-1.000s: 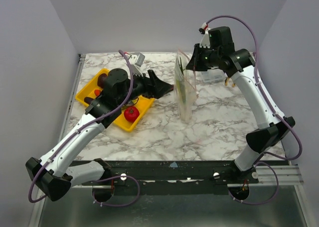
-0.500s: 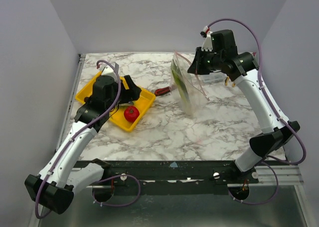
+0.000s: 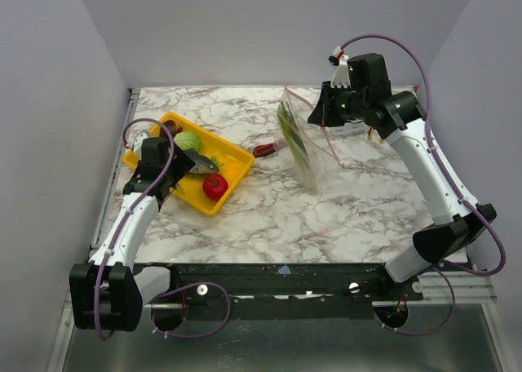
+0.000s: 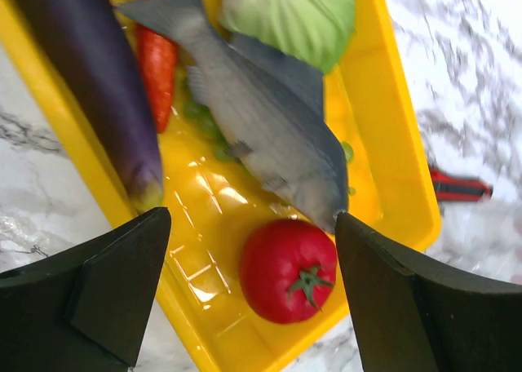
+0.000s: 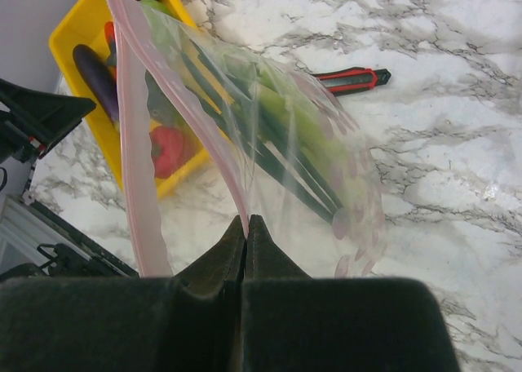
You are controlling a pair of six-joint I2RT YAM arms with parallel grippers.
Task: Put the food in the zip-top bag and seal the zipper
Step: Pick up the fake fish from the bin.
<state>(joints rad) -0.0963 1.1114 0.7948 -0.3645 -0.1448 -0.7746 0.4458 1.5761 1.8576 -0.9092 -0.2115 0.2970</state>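
Note:
The clear zip-top bag (image 3: 303, 150) hangs from my right gripper (image 3: 325, 116), its bottom resting on the marble. Long green stalks (image 5: 285, 135) lie inside it. The right gripper (image 5: 247, 222) is shut on one side of the pink zipper strip (image 5: 218, 152); the mouth gapes open. My left gripper (image 4: 251, 219) is open and empty, low over the yellow tray (image 4: 391, 143). The red tomato (image 4: 287, 270) sits in the tray, untouched. The grey fish (image 4: 261, 119), purple eggplant (image 4: 90, 78) and orange carrot (image 4: 155, 62) lie in the tray.
A green cabbage (image 4: 294, 13) and green grapes (image 4: 204, 123) share the tray. A red-handled tool (image 3: 265, 150) lies on the marble between the tray and the bag. A clear box (image 3: 352, 126) sits behind the right gripper. Walls close in the table.
My left arm has drawn back from beside the bag to low over the yellow tray, gripper open. The right gripper has tilted the bag's mouth leftward, still holding it.

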